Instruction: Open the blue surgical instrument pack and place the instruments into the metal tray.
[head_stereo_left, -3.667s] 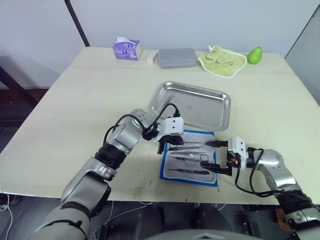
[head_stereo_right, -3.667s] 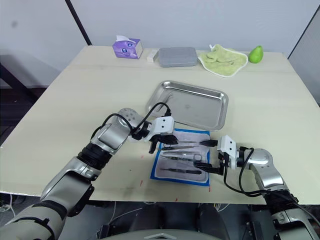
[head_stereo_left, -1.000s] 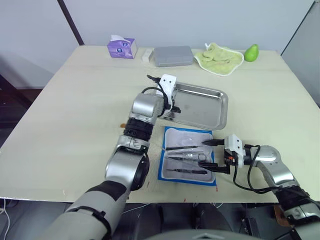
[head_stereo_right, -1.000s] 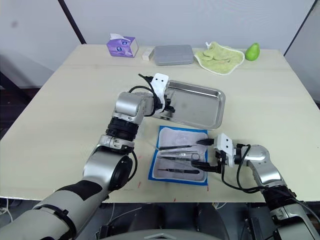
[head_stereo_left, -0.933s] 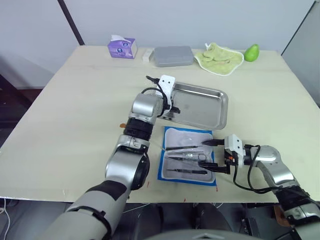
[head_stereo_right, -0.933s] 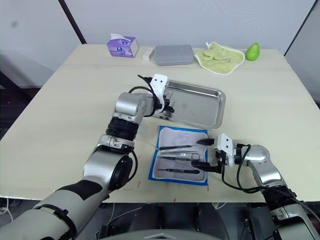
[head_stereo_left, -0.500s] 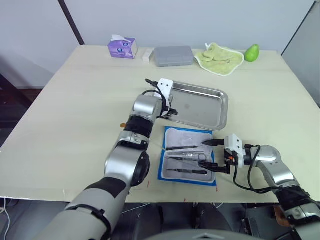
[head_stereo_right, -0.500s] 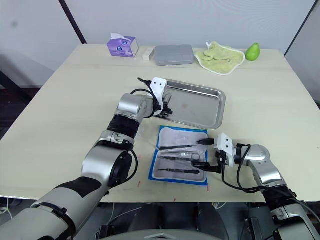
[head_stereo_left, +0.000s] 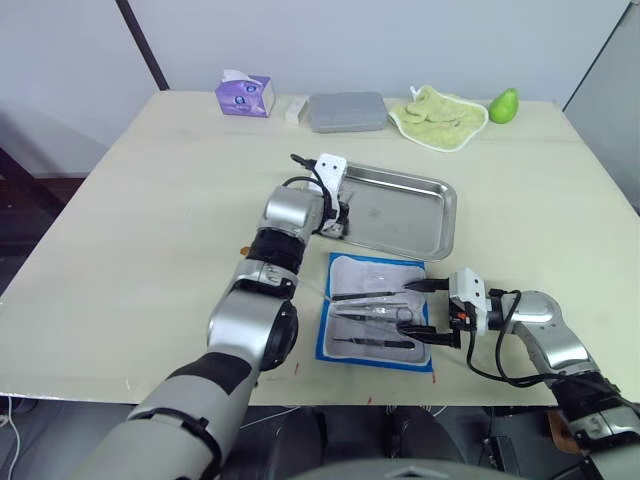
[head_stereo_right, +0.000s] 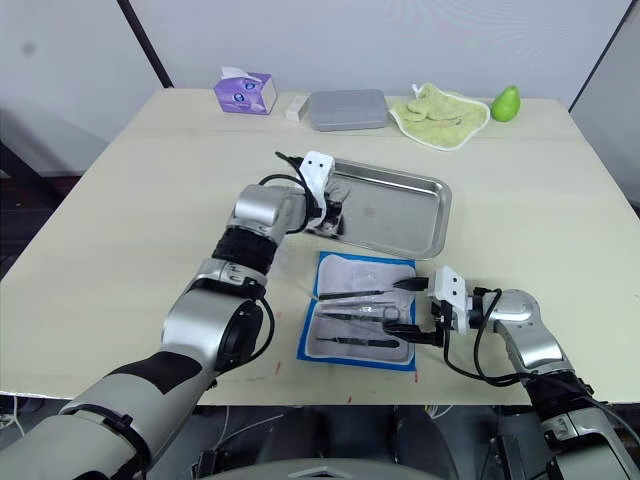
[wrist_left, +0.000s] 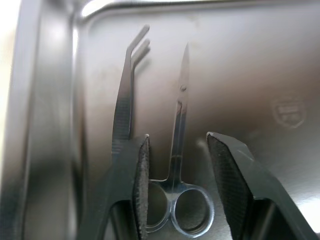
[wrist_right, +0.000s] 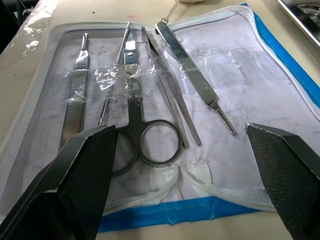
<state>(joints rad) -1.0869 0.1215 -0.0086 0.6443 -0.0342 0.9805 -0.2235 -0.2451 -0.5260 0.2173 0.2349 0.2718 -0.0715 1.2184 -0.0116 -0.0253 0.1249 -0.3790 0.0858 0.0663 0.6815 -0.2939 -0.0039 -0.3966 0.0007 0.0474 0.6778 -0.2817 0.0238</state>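
- While the right claw (head_stereo_left: 428, 312) waits at the near edge of the counter (head_stereo_left: 150, 230), its fingers are spread wide and grasp nothing, just beside the right edge of the blue surgical instrument pack (head_stereo_left: 377, 312).
- We see the pack lying open and flat, pale lining up, with several instruments (wrist_right: 150, 107) inside: scissors, tweezers and slim handles, partly under a crinkled clear film (wrist_right: 125, 75).
- We judge that film the main hazard: it could catch a tool as we lift it and drag the light pack along.
- Beyond the pack, touching or nearly touching its far edge, sits the metal tray (head_stereo_left: 430, 215).
- Our left claw (wrist_left: 177, 172) hovers low over the tray's left end, fingers parted and released; a small pair of scissors (wrist_left: 180, 150) lies between them on the tray floor, with bent tweezers (wrist_left: 125, 100) beside it.
- We judge that closing or sweeping sideways here could snag the scissor rings and pull them out.
- Farthest off stand a grey box (head_stereo_left: 347, 112), a tissue box (head_stereo_left: 245, 96), a green cloth (head_stereo_left: 440, 108) and a green pear (head_stereo_left: 505, 104).
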